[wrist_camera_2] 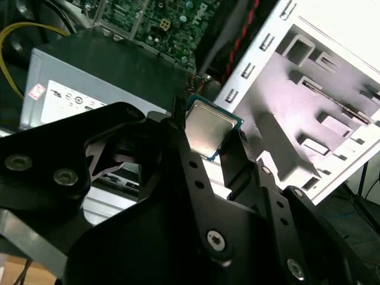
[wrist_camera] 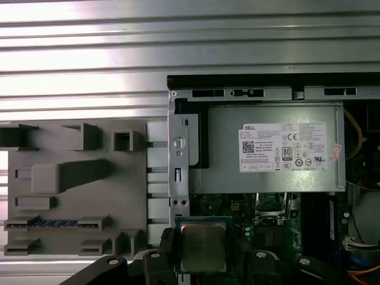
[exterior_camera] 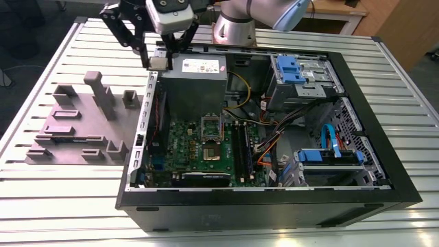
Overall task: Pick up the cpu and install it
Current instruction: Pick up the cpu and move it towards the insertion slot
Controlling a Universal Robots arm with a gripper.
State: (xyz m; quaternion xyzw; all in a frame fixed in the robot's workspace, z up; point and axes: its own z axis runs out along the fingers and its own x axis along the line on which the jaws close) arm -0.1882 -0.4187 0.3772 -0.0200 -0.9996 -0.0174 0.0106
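1. Exterior view: raised with the pincer (exterior_camera: 158,63) above the edge of the open computer case (exterior_camera: 370,170), closed narrow on the cpu (exterior_camera: 158,64), a small silver square held clear of everything else. Just below and beside the pincer, the grey power supply (exterior_camera: 195,82) with its white label. Lower and farther inside the case, the green motherboard (exterior_camera: 205,149). Out from the pincer toward the exterior view's left, a grey fixture block (exterior_camera: 75,128) lying on the slatted bench (exterior_camera: 69,190).

2. Second wrist view: gripped by two opposite edges between the black fingers (wrist_camera_2: 240,160) of the pincer (wrist_camera_2: 209,133), the cpu (wrist_camera_2: 206,126) tilted, with its metal top and thin greenish rim showing. Beyond the pincer, the power supply (wrist_camera_2: 89,77) and a strip of motherboard (wrist_camera_2: 154,21). Off to the pincer's other side, the fixture block (wrist_camera_2: 309,113).

3. First wrist view: looking down past the pincer (wrist_camera: 203,252), shut on the cpu (wrist_camera: 203,244), metal face up. Underneath, the case wall (wrist_camera: 178,172) and power supply (wrist_camera: 273,154). Beside them, the fixture block (wrist_camera: 71,184) on the bench (wrist_camera: 178,41).
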